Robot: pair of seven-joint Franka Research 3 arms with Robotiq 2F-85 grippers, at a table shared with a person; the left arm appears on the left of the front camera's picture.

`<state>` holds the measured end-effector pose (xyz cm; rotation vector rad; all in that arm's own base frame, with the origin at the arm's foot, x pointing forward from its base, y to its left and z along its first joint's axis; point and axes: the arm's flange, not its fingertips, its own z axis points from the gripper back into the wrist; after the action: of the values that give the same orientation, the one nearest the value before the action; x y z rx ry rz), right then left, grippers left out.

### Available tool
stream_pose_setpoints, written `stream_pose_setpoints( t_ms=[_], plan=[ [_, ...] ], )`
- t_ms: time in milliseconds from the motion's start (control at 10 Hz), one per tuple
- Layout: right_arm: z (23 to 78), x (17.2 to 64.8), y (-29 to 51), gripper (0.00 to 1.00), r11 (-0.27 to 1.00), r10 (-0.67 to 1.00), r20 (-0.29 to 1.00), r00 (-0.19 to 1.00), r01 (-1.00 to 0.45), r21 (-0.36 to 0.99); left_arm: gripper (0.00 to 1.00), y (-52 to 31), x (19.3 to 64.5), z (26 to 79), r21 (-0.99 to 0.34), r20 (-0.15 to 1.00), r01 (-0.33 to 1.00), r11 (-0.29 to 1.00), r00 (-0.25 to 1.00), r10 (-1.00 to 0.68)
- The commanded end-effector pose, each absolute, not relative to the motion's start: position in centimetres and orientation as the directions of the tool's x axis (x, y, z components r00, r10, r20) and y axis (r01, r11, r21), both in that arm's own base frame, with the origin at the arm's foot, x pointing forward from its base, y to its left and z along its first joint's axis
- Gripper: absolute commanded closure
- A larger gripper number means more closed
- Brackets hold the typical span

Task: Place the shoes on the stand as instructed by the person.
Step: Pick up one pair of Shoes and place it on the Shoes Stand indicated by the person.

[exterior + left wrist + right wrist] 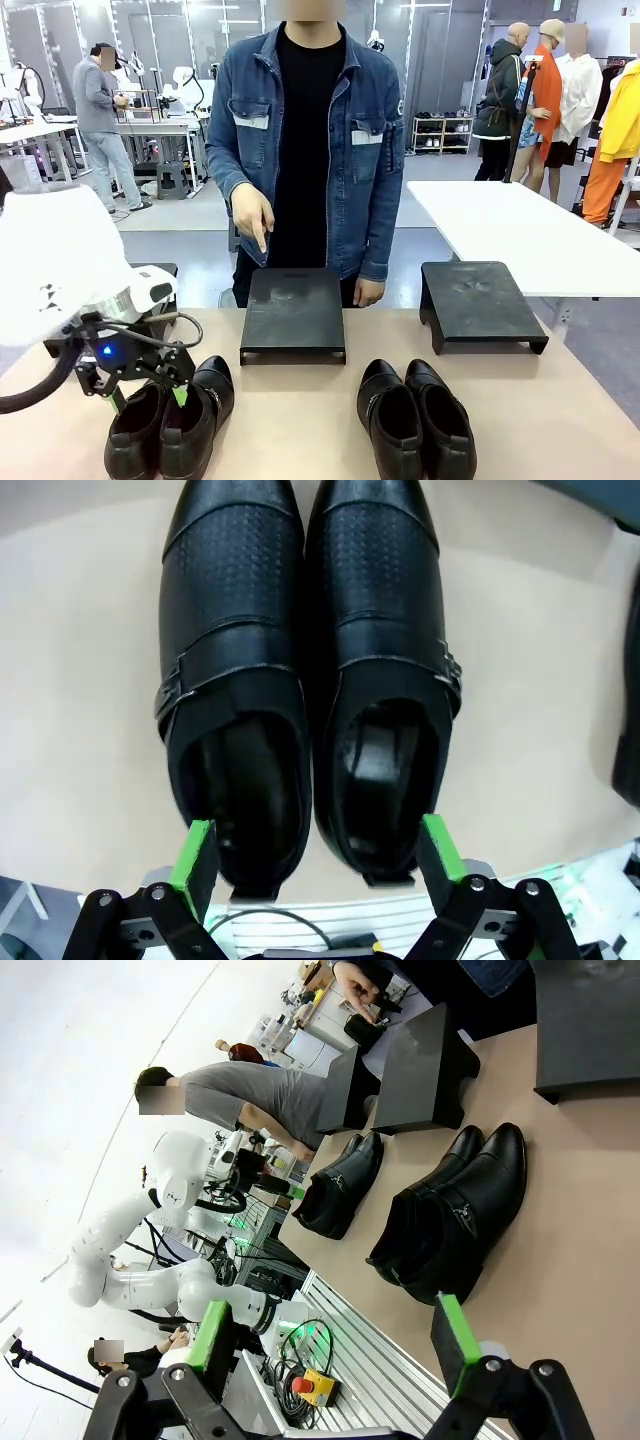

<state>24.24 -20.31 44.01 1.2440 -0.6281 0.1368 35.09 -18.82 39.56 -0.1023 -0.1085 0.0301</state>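
Note:
Two pairs of glossy black shoes stand on the tan table: the left pair and the right pair. My left gripper hangs open over the left pair's heels. In the left wrist view its green pads straddle the heel ends of both shoes, gripper not closed on them. Three black stands sit behind: middle, right, and left partly hidden by my arm. The person's hand points down at the middle stand. My right gripper is open, off the table's side, far from the near pair.
A white table stands at the back right, behind the right stand. A yellow box with a red stop button and cables lie below the table's edge in the right wrist view. Bare tabletop lies between the two pairs.

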Motion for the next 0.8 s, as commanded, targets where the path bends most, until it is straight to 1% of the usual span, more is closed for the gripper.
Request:
stream_pose_setpoints(
  t_ms=[0, 400, 500, 600, 700],
  plan=[
    [44.0, 24.1, -20.5, 0.00, 0.337, -0.227, 0.532, 0.816, -0.446, 0.829, 0.00, -19.1, 34.4, 36.8, -0.099, 0.145, -0.040, 0.994, 0.988, 0.054],
    [44.0, 24.1, -20.5, 0.00, 0.337, -0.227, 0.532, 0.816, -0.446, 0.829, 0.00, -19.2, 34.9, 32.9, -0.051, 0.113, -0.046, 0.998, 0.992, 0.051],
    [44.0, 24.1, -20.5, 0.00, 0.337, -0.227, 0.532, 0.816, -0.446, 0.829, 0.60, -19.2, 34.8, 32.5, -0.043, 0.107, -0.047, 0.998, 0.993, 0.051],
    [44.0, 24.1, -20.5, 0.00, 0.337, -0.227, 0.532, 0.816, -0.446, 0.829, 0.60, -19.2, 34.5, 32.5, -0.038, 0.101, -0.047, 0.998, 0.994, 0.050],
    [44.0, 24.1, -20.5, 0.00, 0.337, -0.227, 0.532, 0.816, -0.446, 0.829, 1.00, -19.1, 34.3, 32.5, -0.033, 0.094, -0.051, 0.998, 0.994, 0.054]
  ],
)
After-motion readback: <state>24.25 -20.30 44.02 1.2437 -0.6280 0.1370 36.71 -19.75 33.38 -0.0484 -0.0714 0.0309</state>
